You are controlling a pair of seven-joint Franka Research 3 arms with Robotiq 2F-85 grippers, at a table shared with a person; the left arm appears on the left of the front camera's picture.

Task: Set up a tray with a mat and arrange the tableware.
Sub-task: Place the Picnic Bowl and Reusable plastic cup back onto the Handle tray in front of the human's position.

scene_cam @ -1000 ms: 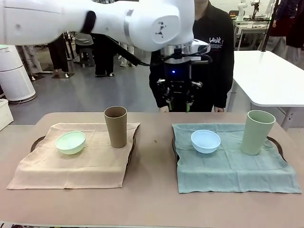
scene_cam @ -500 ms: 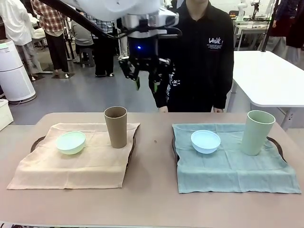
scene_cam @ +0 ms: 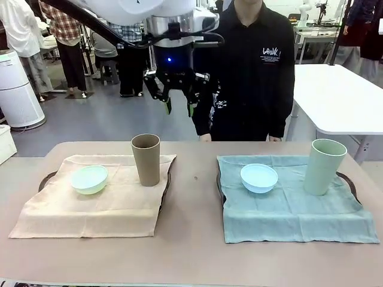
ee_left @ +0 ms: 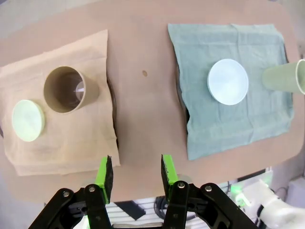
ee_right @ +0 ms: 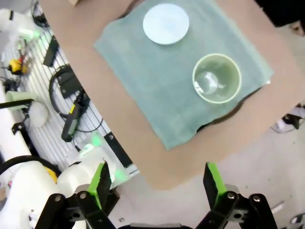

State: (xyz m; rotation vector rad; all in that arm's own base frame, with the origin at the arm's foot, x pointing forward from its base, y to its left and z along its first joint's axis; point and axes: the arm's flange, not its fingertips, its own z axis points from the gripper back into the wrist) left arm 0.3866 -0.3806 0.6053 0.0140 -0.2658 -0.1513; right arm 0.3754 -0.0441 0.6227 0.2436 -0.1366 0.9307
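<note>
On the left side of the table (scene_cam: 191,239), a tan mat (scene_cam: 90,200) is being seen draped over a dark tray (scene_cam: 45,177), of which little beyond the rim is being shown. The mint green bowl (scene_cam: 89,179) is being carried by this mat towards its left, and the tan-brown cup (scene_cam: 146,159) is being kept upright at the mat's far right corner, apart from the bowl.

Above and behind that cup, the left gripper (scene_cam: 177,106) is being held high in the air in front of a person in a black top (scene_cam: 251,72). Its green-padded fingers (ee_left: 105,171) are being kept parted, and nothing is being gripped between them.

On the right side, a grey-green mat (scene_cam: 293,200) is being seen spread over a second tray (scene_cam: 350,182). The light blue bowl (scene_cam: 259,177) is being borne near the mat's far left part, and the pale green cup (scene_cam: 324,166) is being kept upright near the far right corner, well apart from the bowl.

In the right wrist view, the right gripper (ee_right: 157,183) is being held well above this mat, past the table edge, with its fingers (ee_right: 101,180) spread wide and nothing between them.
</note>
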